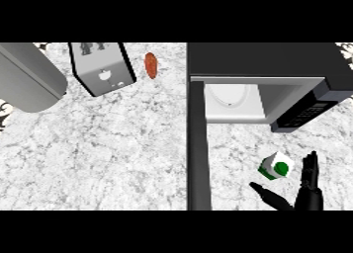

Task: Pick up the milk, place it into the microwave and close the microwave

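The milk (276, 166) stands on the counter (120, 158) in front of the microwave (274, 94), whose door (198, 148) hangs open. The right hand (307, 190) is just beside the milk, fingers straight and thumb spread, holding nothing. The milk sits between thumb and fingers.

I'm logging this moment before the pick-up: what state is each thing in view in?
microwave: open, cavity showing.
microwave door: swung wide open, edge-on toward the view's lower edge.
milk: on the counter before the microwave, upright, not held.
right hand: open, thumb and fingers either side of the milk, not closed on it.
left hand: not in view.
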